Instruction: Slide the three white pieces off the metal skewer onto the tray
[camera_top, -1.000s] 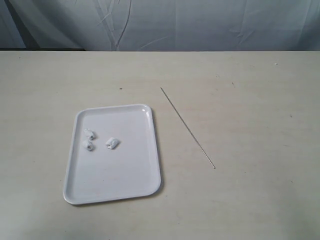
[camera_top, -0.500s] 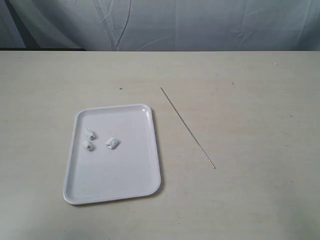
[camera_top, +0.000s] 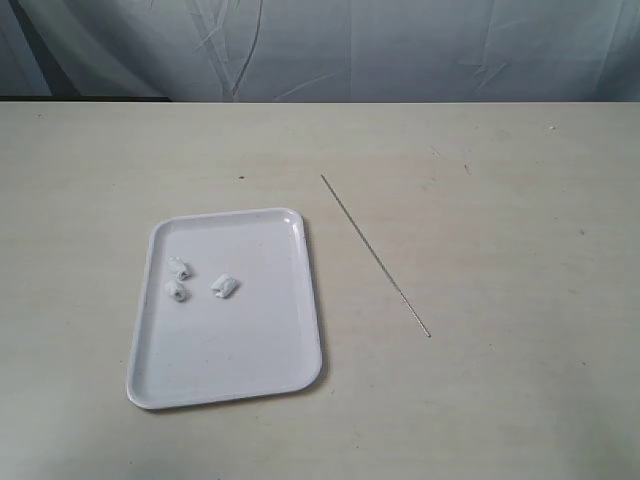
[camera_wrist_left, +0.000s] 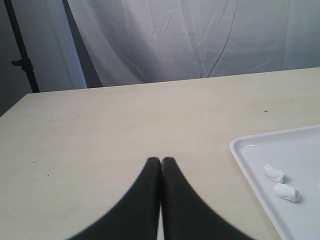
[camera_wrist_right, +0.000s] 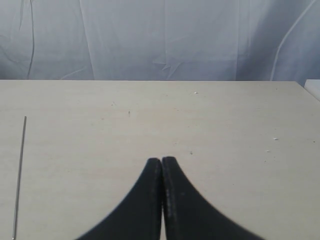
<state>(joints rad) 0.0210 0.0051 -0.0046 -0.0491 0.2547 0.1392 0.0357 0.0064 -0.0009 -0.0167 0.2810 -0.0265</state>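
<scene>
The white tray (camera_top: 285, 330) lies left of centre on the table. Three white pieces (camera_top: 224, 286) rest loose in its far left part; two of them (camera_wrist_left: 287, 192) show in the left wrist view beside the tray rim (camera_wrist_left: 245, 160). The bare metal skewer (camera_top: 375, 254) lies flat on the table to the right of the tray, and its thin line (camera_wrist_right: 19, 175) also crosses the right wrist view. My left gripper (camera_wrist_left: 161, 160) is shut with nothing in it, off the tray. My right gripper (camera_wrist_right: 161, 160) is shut and empty, away from the skewer. Neither gripper appears in the exterior view.
A pale draped curtain (camera_top: 400, 50) hangs behind the far table edge. A dark stand pole (camera_wrist_left: 20, 47) rises off the table's corner in the left wrist view.
</scene>
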